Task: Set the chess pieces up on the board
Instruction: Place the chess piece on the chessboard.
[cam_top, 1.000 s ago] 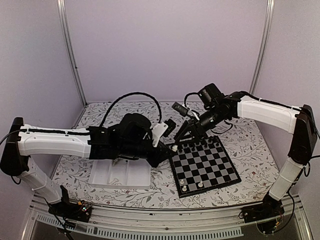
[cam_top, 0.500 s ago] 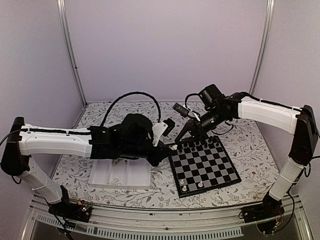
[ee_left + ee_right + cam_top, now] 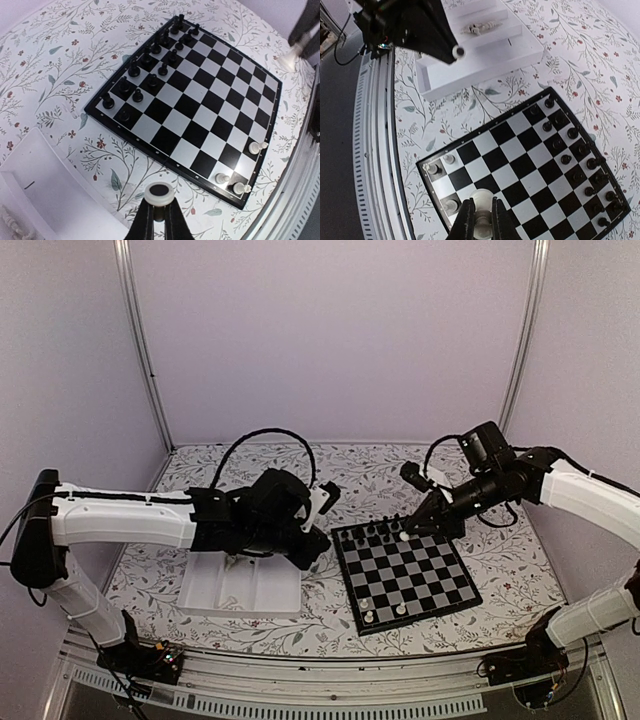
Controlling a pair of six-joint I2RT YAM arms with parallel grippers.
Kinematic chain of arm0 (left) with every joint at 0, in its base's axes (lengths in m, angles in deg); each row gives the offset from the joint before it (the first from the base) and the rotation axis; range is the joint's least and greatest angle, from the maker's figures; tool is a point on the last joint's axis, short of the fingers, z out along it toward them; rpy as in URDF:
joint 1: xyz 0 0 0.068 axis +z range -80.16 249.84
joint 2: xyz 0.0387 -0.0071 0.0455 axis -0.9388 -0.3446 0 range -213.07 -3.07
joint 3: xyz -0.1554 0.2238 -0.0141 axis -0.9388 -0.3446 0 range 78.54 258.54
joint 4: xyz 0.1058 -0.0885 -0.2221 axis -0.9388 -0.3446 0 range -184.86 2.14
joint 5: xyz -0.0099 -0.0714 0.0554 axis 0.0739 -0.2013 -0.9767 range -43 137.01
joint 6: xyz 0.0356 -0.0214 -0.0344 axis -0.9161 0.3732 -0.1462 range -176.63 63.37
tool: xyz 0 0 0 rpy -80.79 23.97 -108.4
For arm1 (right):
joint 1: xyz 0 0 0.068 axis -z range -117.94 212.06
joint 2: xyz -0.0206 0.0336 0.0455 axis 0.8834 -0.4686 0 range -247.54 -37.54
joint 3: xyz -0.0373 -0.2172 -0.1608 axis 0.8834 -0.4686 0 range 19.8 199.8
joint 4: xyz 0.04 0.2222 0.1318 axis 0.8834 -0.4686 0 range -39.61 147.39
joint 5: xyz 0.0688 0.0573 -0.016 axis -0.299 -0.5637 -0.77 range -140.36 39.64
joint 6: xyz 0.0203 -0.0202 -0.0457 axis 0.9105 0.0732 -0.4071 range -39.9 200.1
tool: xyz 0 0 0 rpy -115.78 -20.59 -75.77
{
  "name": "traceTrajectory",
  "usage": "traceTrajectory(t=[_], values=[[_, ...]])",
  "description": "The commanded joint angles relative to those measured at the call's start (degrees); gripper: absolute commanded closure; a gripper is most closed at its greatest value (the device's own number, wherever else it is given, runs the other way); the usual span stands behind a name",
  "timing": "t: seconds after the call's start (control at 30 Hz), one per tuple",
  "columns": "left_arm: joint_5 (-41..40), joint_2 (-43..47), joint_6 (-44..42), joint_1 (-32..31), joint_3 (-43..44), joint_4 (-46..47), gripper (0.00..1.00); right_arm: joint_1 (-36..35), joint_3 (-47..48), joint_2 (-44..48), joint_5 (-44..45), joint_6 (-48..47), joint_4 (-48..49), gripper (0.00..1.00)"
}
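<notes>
The board [image 3: 425,575] lies flat on the flowered tabletop [image 3: 200,475], lower right of centre in the overhead view, turned a little so that one corner points down the frame. Black pieces [image 3: 150,55] stand in two rows along the board's upper edge, and three white pieces [image 3: 368,617] stand close together in its lower left corner; the squares between are bare. The right gripper [image 3: 481,216] reaches in from the right side of the overhead view and hangs over the upper edge of the board, above the black rows. Its fingers are pinched tight on a white piece [image 3: 480,200], which stands upright between the tips; whether that piece touches anything below cannot be told. The left gripper [image 3: 159,210] sits left of the board, over the bare tabletop between the board and the tray [image 3: 240,595]. Its fingers are likewise closed tight, clamping a second white piece [image 3: 159,194] whose round end with a dark centre faces the wrist camera. The tray, white and split into compartments, rests just left of the board in the lower left of the overhead view, partly under the left arm, with a small heap of pale figures [image 3: 480,29] in one compartment.
</notes>
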Motion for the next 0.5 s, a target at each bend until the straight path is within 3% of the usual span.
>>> traceTrajectory(t=[0.0, 0.47], values=[[-0.9, 1.4, -0.5, 2.7, 0.7, -1.7, 1.0, -0.1, -8.2, 6.1, 10.8, -5.9, -0.9, 1.0], [0.0, 1.0, 0.4, 3.8, 1.1, -2.8, 1.0, -0.9, -22.1, 10.1, 14.5, -14.4, 0.3, 0.99]])
